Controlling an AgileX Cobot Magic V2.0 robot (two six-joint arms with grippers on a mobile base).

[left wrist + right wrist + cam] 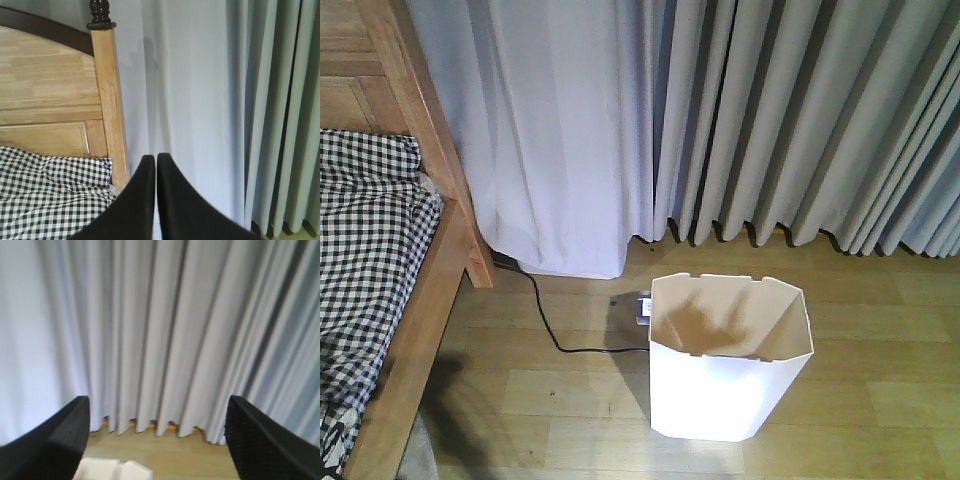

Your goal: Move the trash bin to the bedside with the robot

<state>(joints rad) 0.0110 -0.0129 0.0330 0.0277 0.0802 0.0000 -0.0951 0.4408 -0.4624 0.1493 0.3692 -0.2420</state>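
Observation:
The white trash bin (730, 385) stands upright on the wooden floor, right of the bed, cream inside and with nothing in it. A bit of its notched rim (115, 470) shows at the bottom of the right wrist view, between the fingers. My right gripper (157, 412) is open, above the bin and apart from it. My left gripper (156, 160) is shut on nothing, held up in front of the curtain beside the bed's headboard post (109, 100). The bedside is the wooden bed frame (410, 330) with checked bedding (365, 240) at the left. Neither gripper shows in the front view.
Grey curtains (740, 120) hang to the floor behind the bin. A black cable (555, 335) runs across the floor from under the curtain to a small device (642, 308) just behind the bin's left rim. The wooden floor (880, 400) extends right of the bin.

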